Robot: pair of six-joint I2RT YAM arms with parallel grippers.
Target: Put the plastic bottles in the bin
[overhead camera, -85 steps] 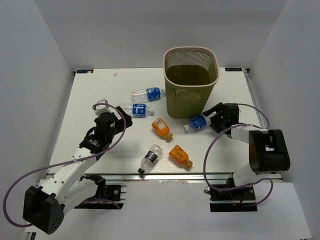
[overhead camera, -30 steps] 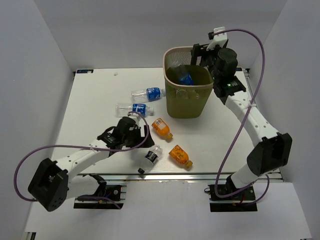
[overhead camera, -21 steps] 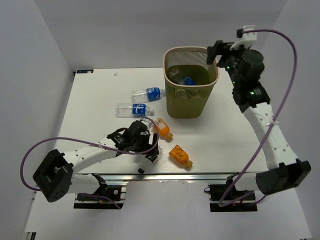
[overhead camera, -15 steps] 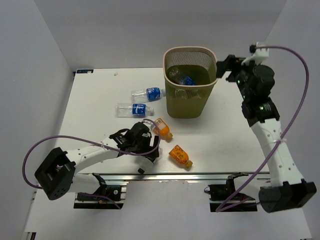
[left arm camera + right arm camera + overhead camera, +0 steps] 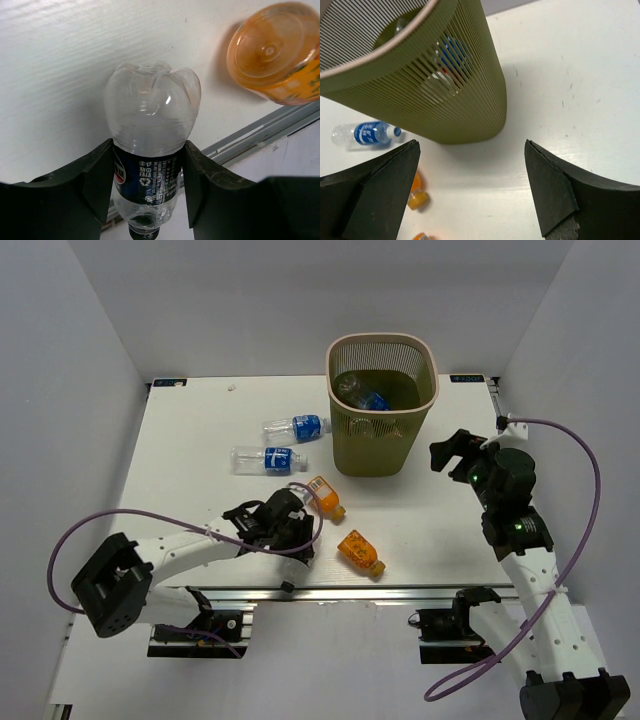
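Seen from above, the left pincer [image 5: 288, 536] sits low at the near edge of the counter [image 5: 190, 430]. The right pincer [image 5: 450, 448], released and empty, hangs just right of the olive-tan mesh plastic bin [image 5: 350, 455].

In the left wrist view, this pincer is clenched on the waist of a clear plastic bottle with a dark label [image 5: 150, 115]. The bottle looks light, thin and slick, so this mid-body hold suits it. The label shows a recycling mark, but its fine print is unreadable.

In the right wrist view, the bin stands ahead-left of the pincer. The writing on a clear blue-labelled bottle [image 5: 365, 135] beyond it is illegible.
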